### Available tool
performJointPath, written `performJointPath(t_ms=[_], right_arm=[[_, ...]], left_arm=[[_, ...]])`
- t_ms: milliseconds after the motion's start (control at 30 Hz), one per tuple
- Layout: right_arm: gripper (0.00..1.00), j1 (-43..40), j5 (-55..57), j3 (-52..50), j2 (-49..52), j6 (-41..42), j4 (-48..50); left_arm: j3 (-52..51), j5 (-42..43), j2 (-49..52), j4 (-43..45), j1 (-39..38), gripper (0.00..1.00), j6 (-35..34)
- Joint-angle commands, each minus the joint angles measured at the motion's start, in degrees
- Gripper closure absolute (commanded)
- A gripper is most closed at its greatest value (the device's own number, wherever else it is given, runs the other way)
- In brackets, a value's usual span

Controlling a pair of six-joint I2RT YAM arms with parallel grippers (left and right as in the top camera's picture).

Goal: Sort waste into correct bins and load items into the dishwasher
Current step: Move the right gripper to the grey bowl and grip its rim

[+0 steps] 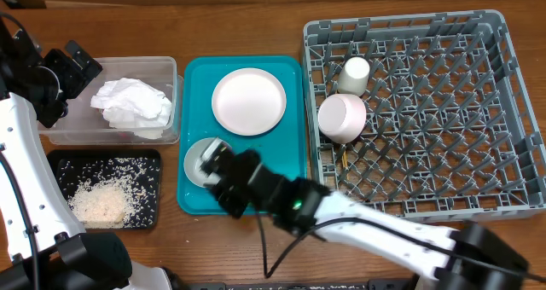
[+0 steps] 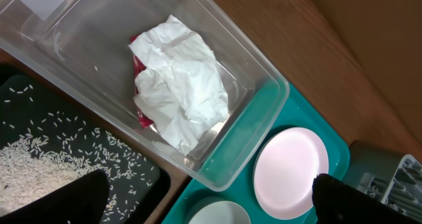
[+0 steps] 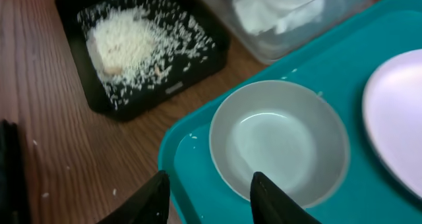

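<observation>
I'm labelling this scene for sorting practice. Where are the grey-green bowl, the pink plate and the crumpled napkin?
grey-green bowl [image 3: 280, 145], right wrist view, on its inner bottom.
pink plate [image 1: 248, 101], overhead view, on the middle of its face.
crumpled napkin [image 2: 181, 82], left wrist view, on its upper folds.

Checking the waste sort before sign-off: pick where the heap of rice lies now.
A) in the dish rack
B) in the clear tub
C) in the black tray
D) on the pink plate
C: the heap of rice sits in the black tray, with loose grains scattered around it there, while the clear tub beside it holds the crumpled napkin.
</observation>
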Motion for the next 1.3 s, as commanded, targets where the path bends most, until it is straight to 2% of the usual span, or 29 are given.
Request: performJointPath(t_ms=[0,133,267,467,600,1267], right_arm=[[0.58,1.22,2.78,1.33,5.42,-6.43,2.38],[0.55,1.11,2.75,1.33,9.66,-10.25,3.85],[0.47,1.01,2.73,1.33,10.93,-13.4,4.04],[0.48,0.68,4.37,1.33,10.97,-13.64,4.07],[0.55,0.39,5.73,1.33,10.97,-16.39,4.04],[0.55,0.39,4.66,0.87,11.37,-19.37,4.04]], left_arm=[[1.25,0.48,-0.28,0.07,-0.15,0.0,-0.63],[1.25,0.48,-0.28,0.07,-0.15,0.0,-0.63],[1.25,0.48,-0.28,0.07,-0.17,0.0,-0.63],[1.25,0.48,-0.28,0.07,-0.17,0.0,-0.63],[1.25,0.48,-0.28,0.07,-0.15,0.0,-0.63],[1.25,0.46,-0.28,0.04,-0.17,0.0,-0.63]])
